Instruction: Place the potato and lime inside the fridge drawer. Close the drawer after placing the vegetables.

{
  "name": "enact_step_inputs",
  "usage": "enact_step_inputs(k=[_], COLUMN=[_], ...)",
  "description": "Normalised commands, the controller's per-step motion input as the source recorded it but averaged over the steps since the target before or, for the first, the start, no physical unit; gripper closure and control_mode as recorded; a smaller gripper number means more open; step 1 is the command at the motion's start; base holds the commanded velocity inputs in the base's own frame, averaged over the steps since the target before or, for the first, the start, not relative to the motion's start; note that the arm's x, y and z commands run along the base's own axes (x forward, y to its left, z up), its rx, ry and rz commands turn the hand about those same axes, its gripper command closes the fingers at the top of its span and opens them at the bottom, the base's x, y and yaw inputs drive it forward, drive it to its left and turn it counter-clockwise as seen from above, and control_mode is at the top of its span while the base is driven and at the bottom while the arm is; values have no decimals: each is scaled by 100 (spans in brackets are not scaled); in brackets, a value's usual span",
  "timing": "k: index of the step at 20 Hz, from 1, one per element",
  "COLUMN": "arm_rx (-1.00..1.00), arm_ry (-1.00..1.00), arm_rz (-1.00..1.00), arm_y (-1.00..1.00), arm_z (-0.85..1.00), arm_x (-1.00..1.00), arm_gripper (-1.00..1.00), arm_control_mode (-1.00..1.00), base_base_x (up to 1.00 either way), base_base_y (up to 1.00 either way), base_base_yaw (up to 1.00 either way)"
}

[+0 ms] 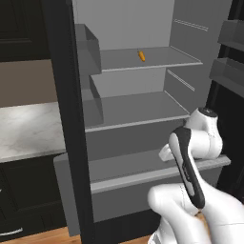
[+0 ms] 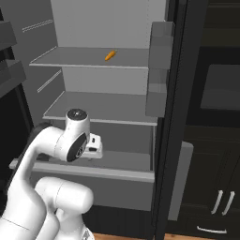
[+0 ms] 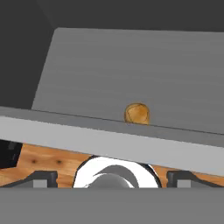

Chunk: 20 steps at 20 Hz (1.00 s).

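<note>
Hand view: one potato (image 3: 137, 113) inside fridge drawer (image 3: 109, 144); fingers (image 3: 43, 178) spread.

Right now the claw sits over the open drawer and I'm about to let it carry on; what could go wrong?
The potato lies close behind the fridge drawer front wall, so pushing the drawer shut may roll it. The claw, open, hangs above that front edge and could knock it if it drops. The lime isn't in the drawer yet; closing now would leave it out.
</note>
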Motion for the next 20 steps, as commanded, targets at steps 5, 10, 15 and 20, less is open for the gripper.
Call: enact_step_inputs(k=[5, 10, 15, 20], arm_rx=[-2, 0, 0, 0], arm_ry=[-5, 0, -1, 0], arm_rz=[-8, 0, 0, 0], arm_y=[34, 7, 0, 0], arm_z=[24, -2, -2, 0], arm_x=[-65, -1, -11, 0], arm_gripper=[-100, -100, -100, -100], arm_control_mode=[-100, -100, 100, 100], base_base_x=[0, 0, -80, -100], base_base_y=[0, 0, 5, 85], base_base_yaw=[0, 0, 0, 9])
